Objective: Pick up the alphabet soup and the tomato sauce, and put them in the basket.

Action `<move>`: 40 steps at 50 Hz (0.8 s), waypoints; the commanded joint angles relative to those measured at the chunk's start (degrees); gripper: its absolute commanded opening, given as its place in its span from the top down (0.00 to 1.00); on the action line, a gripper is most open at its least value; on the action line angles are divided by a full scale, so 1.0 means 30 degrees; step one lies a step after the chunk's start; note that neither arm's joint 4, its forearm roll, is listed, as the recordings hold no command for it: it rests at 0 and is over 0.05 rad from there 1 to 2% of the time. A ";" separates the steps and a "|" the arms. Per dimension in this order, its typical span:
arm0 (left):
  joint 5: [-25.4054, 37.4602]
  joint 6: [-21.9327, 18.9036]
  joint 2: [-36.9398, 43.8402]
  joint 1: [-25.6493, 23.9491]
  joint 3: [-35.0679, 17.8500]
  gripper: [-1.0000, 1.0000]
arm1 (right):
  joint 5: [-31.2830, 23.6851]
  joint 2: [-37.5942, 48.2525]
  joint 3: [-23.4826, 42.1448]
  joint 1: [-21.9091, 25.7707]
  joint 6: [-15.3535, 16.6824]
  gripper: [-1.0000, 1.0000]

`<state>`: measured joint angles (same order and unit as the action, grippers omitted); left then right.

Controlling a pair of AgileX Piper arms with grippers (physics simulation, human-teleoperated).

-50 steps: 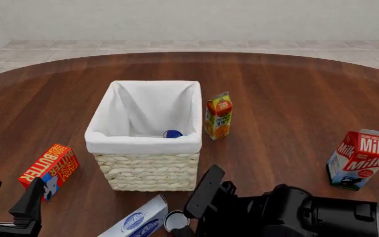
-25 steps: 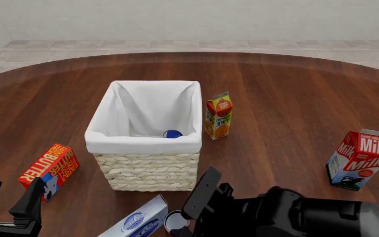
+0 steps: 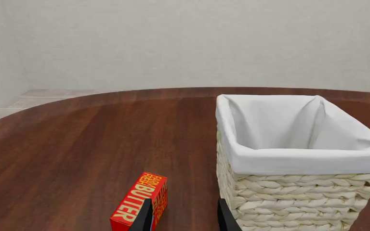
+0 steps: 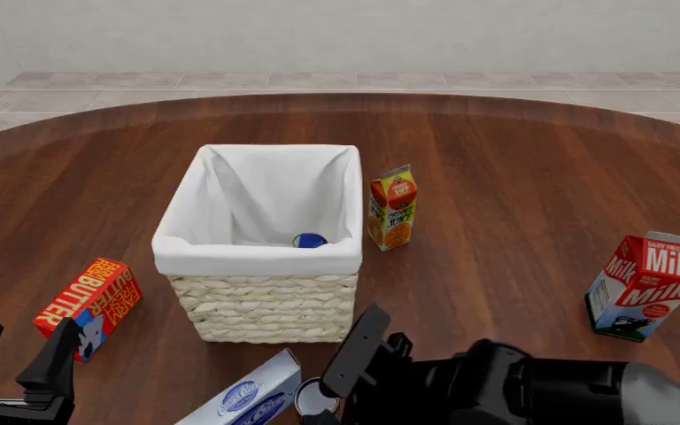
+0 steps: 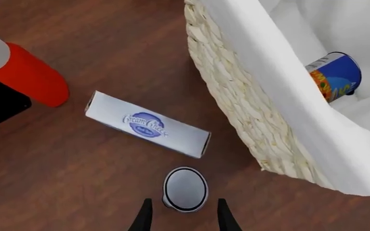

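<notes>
The alphabet soup [image 5: 335,76] is seen lying inside the basket [image 4: 258,257]. The tomato sauce [image 5: 185,188] stands upright on the table [image 4: 529,204], just ahead of the right gripper [image 5: 182,219], whose fingers are spread and hold nothing. The left gripper [image 3: 183,219] is likewise parted and empty, near the butter box [image 3: 140,202]

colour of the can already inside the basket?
Dark blue label with an orange-yellow band: the alphabet soup, in the basket. Clearest in the right wrist view.
</notes>
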<state>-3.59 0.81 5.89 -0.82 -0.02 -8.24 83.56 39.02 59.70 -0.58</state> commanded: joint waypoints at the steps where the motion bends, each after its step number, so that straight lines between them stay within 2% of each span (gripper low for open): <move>1: 0.0001 0.0001 -0.0002 0.0000 0.0000 0.00 | 0.0309 0.0451 0.0013 -0.0098 -0.0026 0.00; 40: -0.0001 -0.0004 0.0001 -0.0001 0.0000 0.00 | 0.1553 0.1502 -0.0587 0.0240 -0.0656 0.00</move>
<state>-3.60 0.87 5.91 -0.74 -0.02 -4.60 87.17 37.73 60.15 -2.06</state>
